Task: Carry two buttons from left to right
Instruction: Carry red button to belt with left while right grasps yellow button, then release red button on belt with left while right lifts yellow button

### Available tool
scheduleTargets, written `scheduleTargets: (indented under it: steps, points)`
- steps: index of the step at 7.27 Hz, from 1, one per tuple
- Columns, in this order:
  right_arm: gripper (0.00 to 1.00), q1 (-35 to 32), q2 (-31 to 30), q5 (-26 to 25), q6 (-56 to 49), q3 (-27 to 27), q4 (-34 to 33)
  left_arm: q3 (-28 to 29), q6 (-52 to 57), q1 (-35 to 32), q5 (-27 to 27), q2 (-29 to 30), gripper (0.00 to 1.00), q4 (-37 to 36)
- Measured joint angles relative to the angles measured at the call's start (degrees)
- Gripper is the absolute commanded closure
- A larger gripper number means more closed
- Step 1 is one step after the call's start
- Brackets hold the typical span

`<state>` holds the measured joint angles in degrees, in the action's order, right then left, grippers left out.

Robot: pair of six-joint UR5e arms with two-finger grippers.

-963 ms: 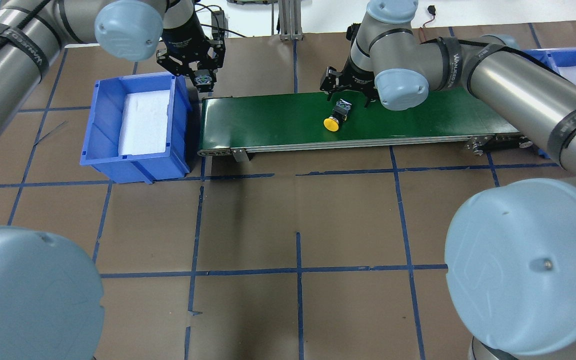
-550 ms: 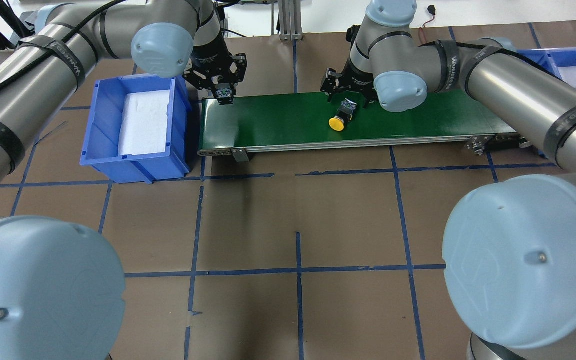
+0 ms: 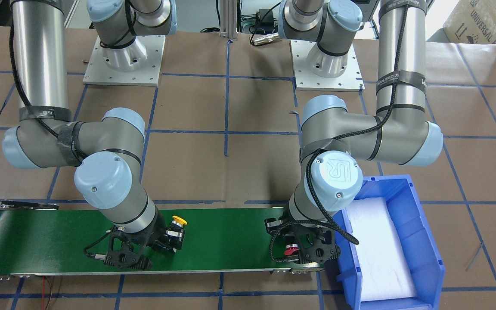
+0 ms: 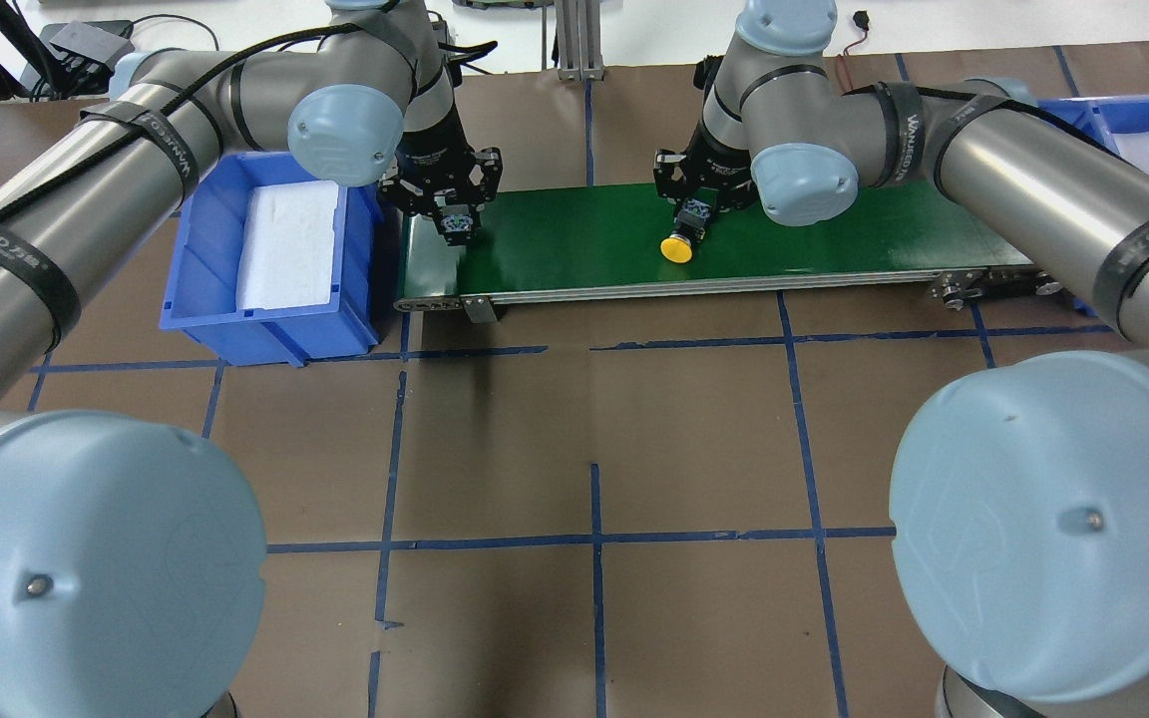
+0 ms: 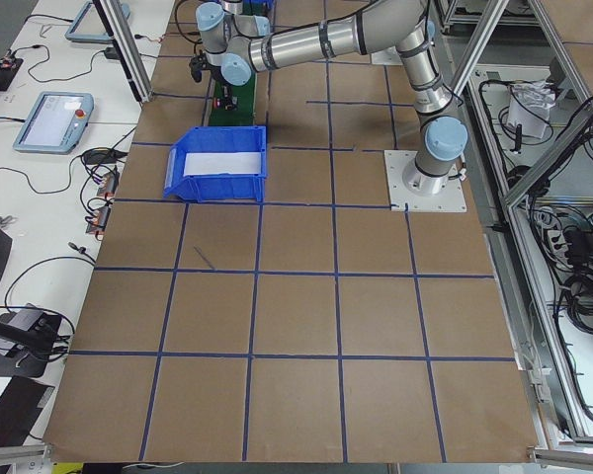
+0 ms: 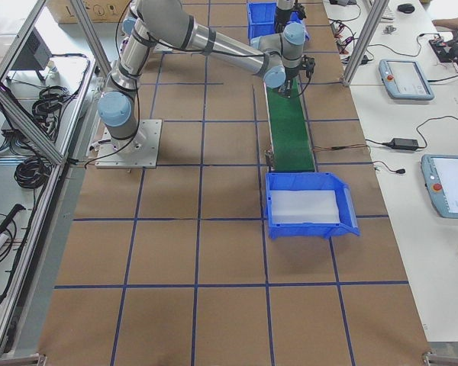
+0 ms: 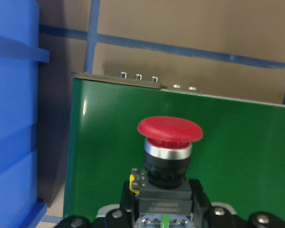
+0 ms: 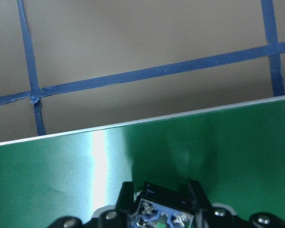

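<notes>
While the red button (image 7: 169, 130) sits clamped by its black body in my left pincer (image 4: 455, 225), at the green conveyor belt's (image 4: 574, 244) end beside the blue bin (image 4: 197, 289), the yellow button (image 4: 675, 248) lies mid-belt, right pincer (image 4: 691, 211) closed on its contact block.

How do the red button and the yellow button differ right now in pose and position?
The red button is at the end of the belt beside the blue bin; the yellow button is near mid-belt. The red button's cap points away from the robot; the yellow button's cap points toward it. The left pincer grips the red button; the right pincer seems closed on the yellow button. Both: mushroom caps, black bodies.
</notes>
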<state>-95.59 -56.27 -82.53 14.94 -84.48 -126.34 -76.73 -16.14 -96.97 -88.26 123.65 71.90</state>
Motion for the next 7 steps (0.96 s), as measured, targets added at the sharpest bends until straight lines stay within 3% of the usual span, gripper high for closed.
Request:
scheduleTargets:
  steps: [1,2,5,7]
  points:
    - [0.94,0.2,-0.1,0.0,-0.8,0.0,0.1,0.0,0.0,0.0,0.0,0.3,0.13,0.0]
    - [0.94,0.4,-0.2,-0.1,-2.1,0.3,0.2,0.0,0.2,0.0,-0.2,0.5,0.0,-0.1]
    - [0.94,3.6,-1.5,-2.1,-11.0,1.3,2.1,1.2,0.7,1.2,-0.5,-0.8,0.0,0.3]
    - [0.94,8.5,-2.9,-2.8,-20.6,3.0,7.1,2.9,0.9,3.5,-0.5,-3.8,0.0,3.5]
